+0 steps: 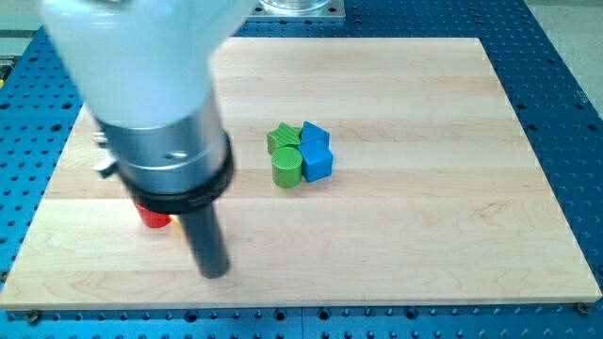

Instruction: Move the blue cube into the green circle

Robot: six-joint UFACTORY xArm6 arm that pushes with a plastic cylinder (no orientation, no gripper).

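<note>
Well, my tip (215, 271) sits down on the desk (424, 235) near the left, well apart from the cluster. No jaws on this rod. The blue cube (317, 163) touches the green circle (287, 167) already, packed tight with neighbours. No containers anywhere.

No text, label, brand, number or sign can be read anywhere in this view. The counter (396, 217) is plain wood, and the blocks on it carry no readable markings on their faces.
</note>
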